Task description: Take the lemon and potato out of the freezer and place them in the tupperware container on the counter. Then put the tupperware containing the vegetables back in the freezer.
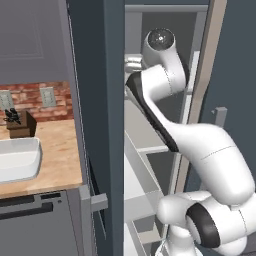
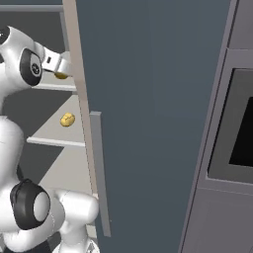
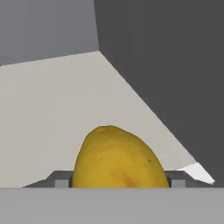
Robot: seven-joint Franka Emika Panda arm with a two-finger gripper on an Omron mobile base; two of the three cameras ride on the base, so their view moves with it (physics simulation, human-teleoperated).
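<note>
In the hand view the bright yellow lemon [image 3: 118,157] sits between my gripper's [image 3: 118,183] two tips, touching both, on a pale shelf inside the freezer [image 1: 95,100]. From the right base view the lemon [image 2: 61,76] shows as a yellow spot under my hand on the upper shelf. The duller yellow-tan potato [image 2: 67,119] lies alone on the shelf below. Whether the lemon is off the shelf I cannot tell. The white tupperware container [image 1: 35,150] rests on the beige counter [image 1: 62,150], left of the freezer.
The freezer's open door [image 2: 148,99] stands tall just left of my arm. A dark block with utensils [image 1: 20,125] stands behind the tub by the brick wall. A built-in oven front [image 2: 237,128] is at the far right.
</note>
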